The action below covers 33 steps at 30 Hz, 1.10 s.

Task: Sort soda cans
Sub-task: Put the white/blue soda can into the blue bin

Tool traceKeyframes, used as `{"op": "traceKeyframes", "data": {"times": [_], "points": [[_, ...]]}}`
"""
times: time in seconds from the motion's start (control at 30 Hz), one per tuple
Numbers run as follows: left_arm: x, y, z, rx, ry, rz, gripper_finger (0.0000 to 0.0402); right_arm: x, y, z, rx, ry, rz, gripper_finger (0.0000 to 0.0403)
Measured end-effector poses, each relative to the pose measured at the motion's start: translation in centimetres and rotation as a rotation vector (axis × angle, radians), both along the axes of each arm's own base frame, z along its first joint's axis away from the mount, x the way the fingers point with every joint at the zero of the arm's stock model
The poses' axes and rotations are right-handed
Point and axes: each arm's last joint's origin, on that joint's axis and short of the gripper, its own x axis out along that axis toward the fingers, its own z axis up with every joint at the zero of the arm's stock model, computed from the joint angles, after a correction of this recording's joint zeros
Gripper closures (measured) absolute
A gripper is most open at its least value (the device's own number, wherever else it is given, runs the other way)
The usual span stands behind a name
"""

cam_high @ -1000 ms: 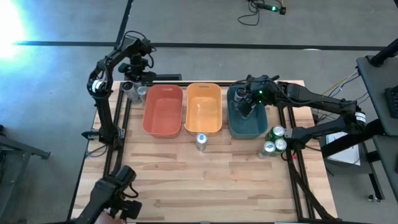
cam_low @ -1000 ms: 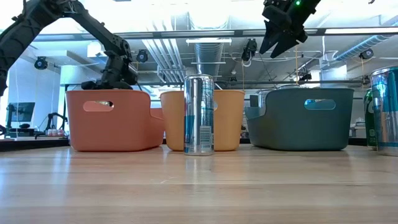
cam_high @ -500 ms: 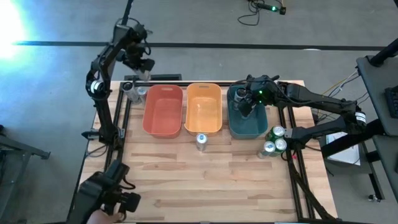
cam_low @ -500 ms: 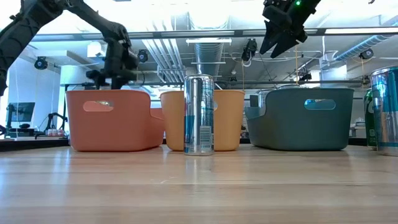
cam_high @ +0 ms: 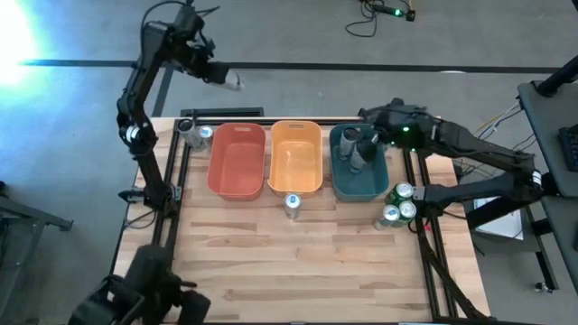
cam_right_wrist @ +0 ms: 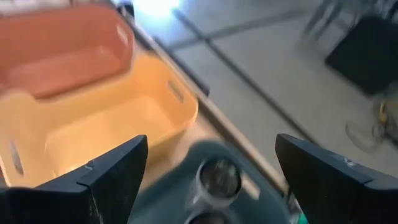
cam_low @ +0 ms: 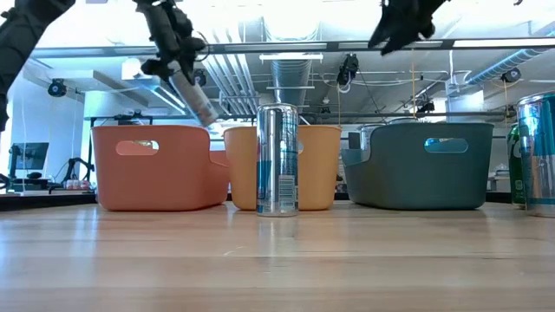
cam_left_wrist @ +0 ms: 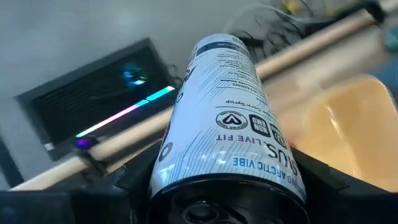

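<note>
Left gripper, raised beyond the table's far edge, clenches a tilted silver-and-blue metal can. Right gripper, fingers spread, hovers above the teal plastic bin.

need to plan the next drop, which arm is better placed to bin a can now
Left. Its claw already grips a can, raised beyond the red bin. The right claw is open and empty above the teal bin.
</note>
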Motion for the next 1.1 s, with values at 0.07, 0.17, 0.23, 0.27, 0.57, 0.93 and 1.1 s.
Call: {"op": "traceKeyframes", "data": {"times": [0.07,0.17,0.23,0.27,0.57,0.93,1.1], "points": [[0.7,-0.8,0.0,-0.013,0.011,-0.039,0.0163,-0.3,0.1,0.9,-0.056,-0.052,0.024,0.0055],[2.1,-2.0,0.4,-0.001,0.005,-0.092,0.0163,-0.4,0.2,2.0,-0.121,-0.116,0.087,0.0055],[3.2,-3.1,0.8,0.013,-0.002,-0.136,0.0163,0.0,0.3,2.3,-0.132,-0.151,0.14,0.0055],[3.8,-3.6,0.9,0.015,-0.004,-0.162,0.0162,0.3,0.3,2.3,-0.132,-0.16,0.164,0.0055],[9.5,-8.2,1.0,0.028,-0.026,-0.371,0.0162,5.2,0.5,0.3,-0.111,-0.098,0.279,0.0055],[14.9,-13.6,1.7,0.02,-0.195,-0.504,0.0162,12.3,0.0,1.5,-0.137,-0.064,0.311,0.0055],[15.6,-14.6,1.7,-0.02,-0.222,-0.461,0.0162,14.6,0.2,1.9,-0.229,-0.015,0.333,0.0055]]}}
